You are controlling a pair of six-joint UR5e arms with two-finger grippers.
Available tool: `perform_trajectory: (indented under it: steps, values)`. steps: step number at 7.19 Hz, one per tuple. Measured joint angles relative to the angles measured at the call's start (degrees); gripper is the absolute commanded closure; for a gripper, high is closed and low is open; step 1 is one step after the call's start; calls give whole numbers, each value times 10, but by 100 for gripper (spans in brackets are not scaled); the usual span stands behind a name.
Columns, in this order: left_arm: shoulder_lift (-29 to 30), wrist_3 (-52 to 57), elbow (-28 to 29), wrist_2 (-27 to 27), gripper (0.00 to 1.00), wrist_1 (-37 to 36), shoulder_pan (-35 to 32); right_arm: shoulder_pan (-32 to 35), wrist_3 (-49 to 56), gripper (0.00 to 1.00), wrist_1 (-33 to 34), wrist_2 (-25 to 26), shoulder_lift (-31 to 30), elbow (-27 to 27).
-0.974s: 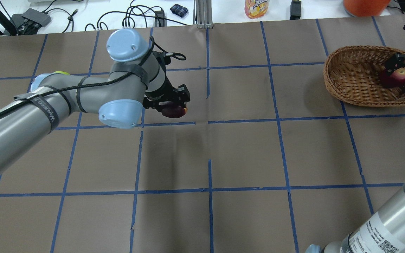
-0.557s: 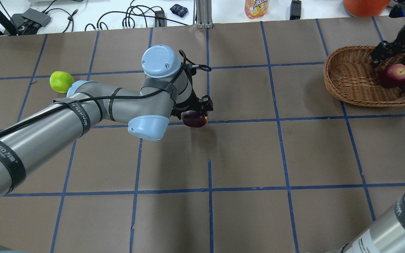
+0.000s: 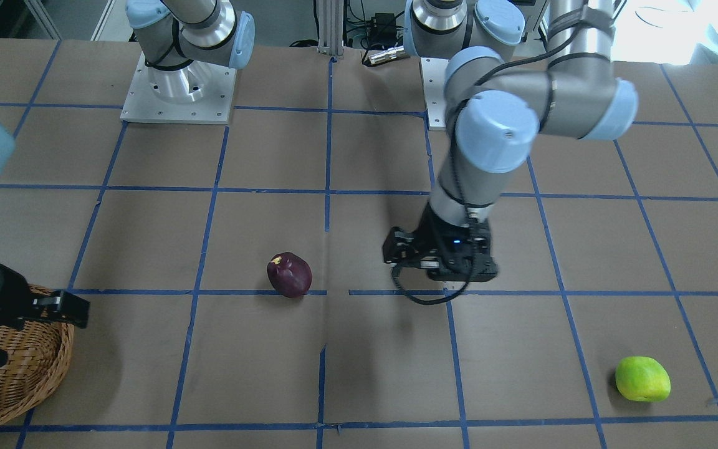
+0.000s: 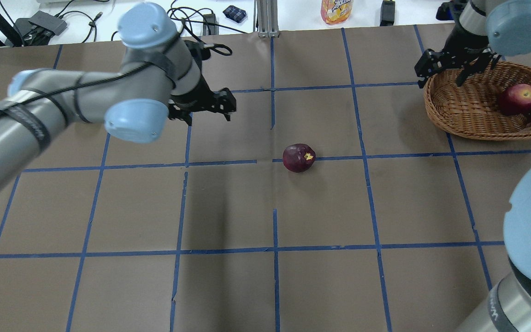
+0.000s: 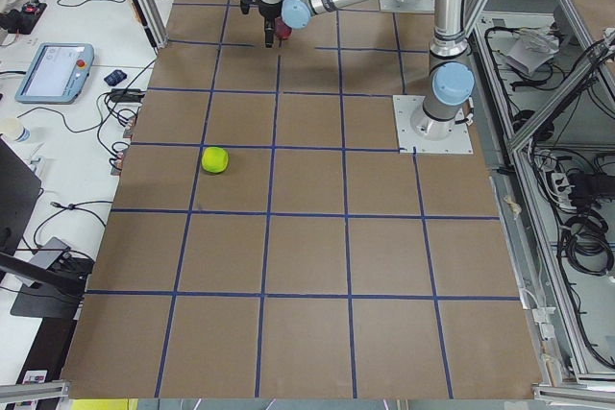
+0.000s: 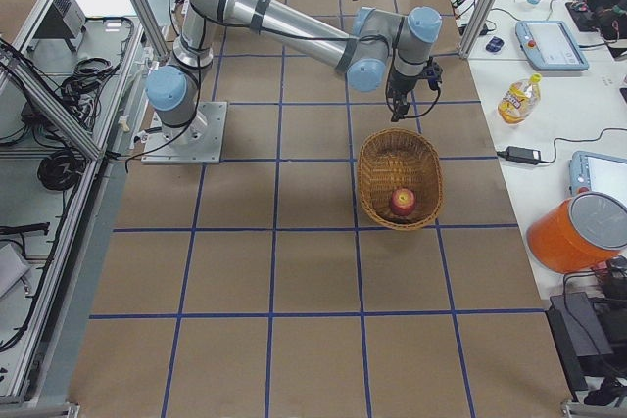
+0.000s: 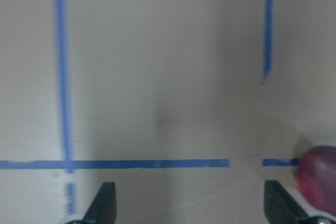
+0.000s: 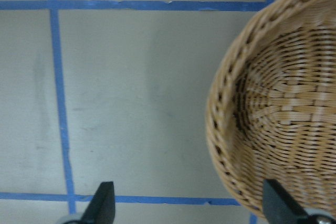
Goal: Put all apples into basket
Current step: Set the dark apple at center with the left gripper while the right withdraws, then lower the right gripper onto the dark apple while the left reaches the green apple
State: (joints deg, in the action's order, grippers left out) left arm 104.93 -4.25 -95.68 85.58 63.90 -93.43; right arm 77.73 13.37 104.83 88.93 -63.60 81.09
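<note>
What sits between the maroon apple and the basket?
Only blue-taped brown table cover lies between the maroon apple and the basket; the overhead view shows it.

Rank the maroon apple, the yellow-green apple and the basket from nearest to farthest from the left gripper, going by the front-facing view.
From the left gripper:
1. maroon apple, close by on the robot's right, mid-table.
2. yellow-green apple, toward the robot's left, on the operators' side.
3. basket, at the table's end on the robot's right.
</note>
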Motion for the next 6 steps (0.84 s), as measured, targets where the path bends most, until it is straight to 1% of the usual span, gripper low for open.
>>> perform_trajectory:
  steps: [1, 2, 4, 5, 6]
  values:
    - [-17, 77, 16, 4, 0, 44, 56, 40, -53, 0, -3, -2, 0, 0]
    - [-28, 154, 22, 5, 0, 64, 118, 82, -108, 0, -3, -5, 0, 1]
    - [-22, 263, 24, 2, 0, 83, 250, 155, -197, 0, -1, -15, 3, 1]
    - [-10, 312, 22, -1, 0, 83, 291, 186, -240, 0, -2, -24, 4, 3]
    - [10, 361, 26, 1, 0, 70, 311, 217, -288, 0, -2, -36, 4, 10]
